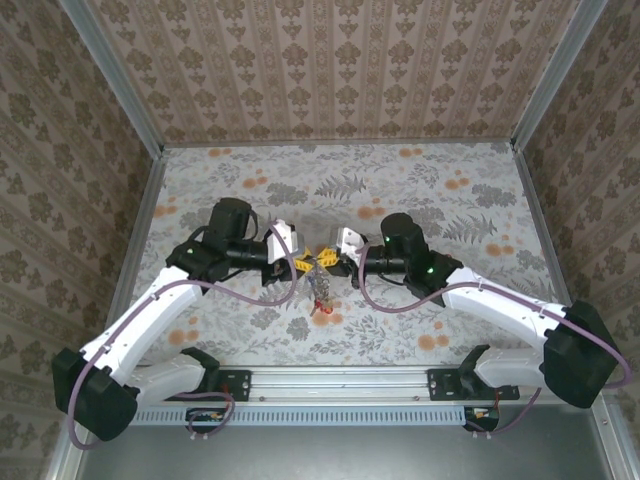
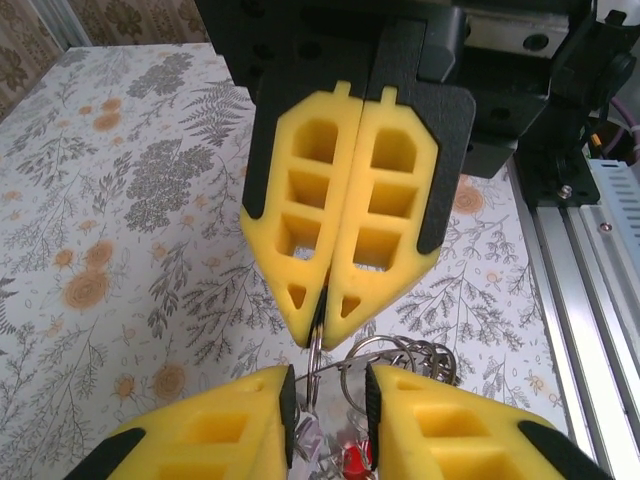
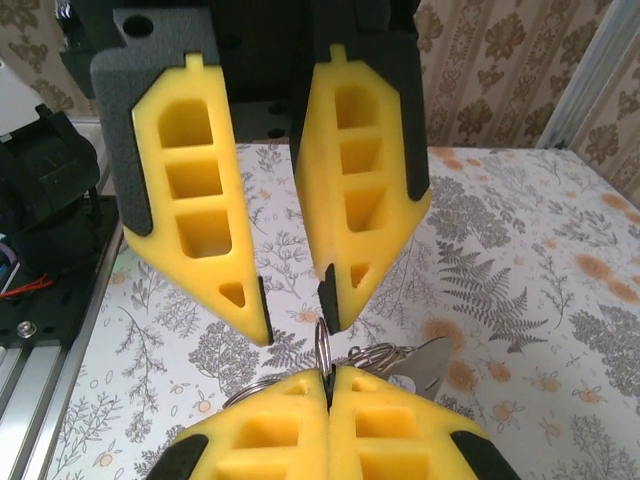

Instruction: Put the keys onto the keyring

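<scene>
The jaws of the right gripper (image 3: 328,380) are shut tight on the ring (image 3: 322,345), which stands up on edge right between the slightly open jaws of the left gripper (image 2: 330,385), keys (image 1: 320,298) hanging under it.

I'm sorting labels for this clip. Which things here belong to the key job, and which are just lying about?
Part of the job:
keyring, pinched in the shut right claw
keys, bunched by the ring
left claw, open beside the ring

Just there:
flowered table
metal rail
patterned walls
</scene>
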